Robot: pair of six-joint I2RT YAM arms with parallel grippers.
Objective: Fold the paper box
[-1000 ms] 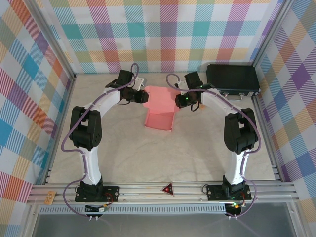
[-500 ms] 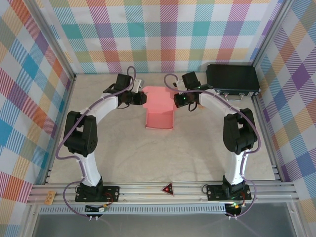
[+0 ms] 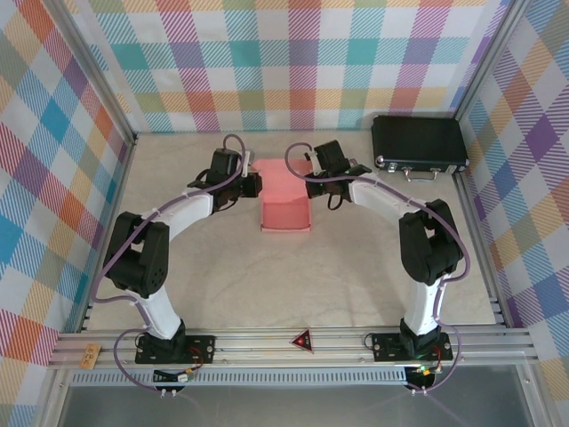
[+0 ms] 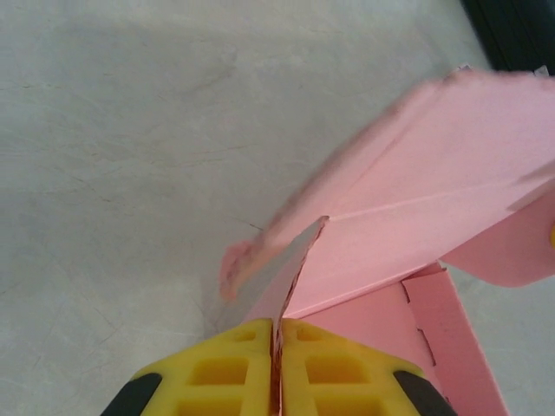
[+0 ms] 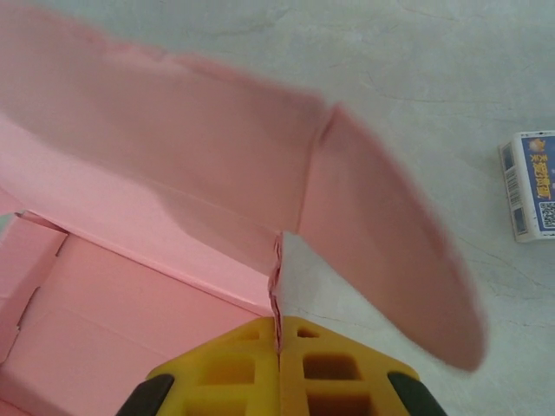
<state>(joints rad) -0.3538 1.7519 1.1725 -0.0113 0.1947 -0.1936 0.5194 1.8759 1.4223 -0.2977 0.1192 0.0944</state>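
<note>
Pink box (image 3: 284,206) sits toward the back of the bench (image 3: 356,267), between the arms. The left pincer (image 4: 279,334) is clamped on one raised side panel and the right pincer (image 5: 279,329) on the opposite one, probably to stand the walls up together.

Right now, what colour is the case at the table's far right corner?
The case is black; top external view shows it best.

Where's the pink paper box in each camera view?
Top external: paper box at centre, toward the far wall.
Left wrist: box across the right half, an edge pinched in the left hand.
Right wrist: box across left and centre, an edge pinched in the right hand.
Shared landmark: the pale tabletop under it.
</note>
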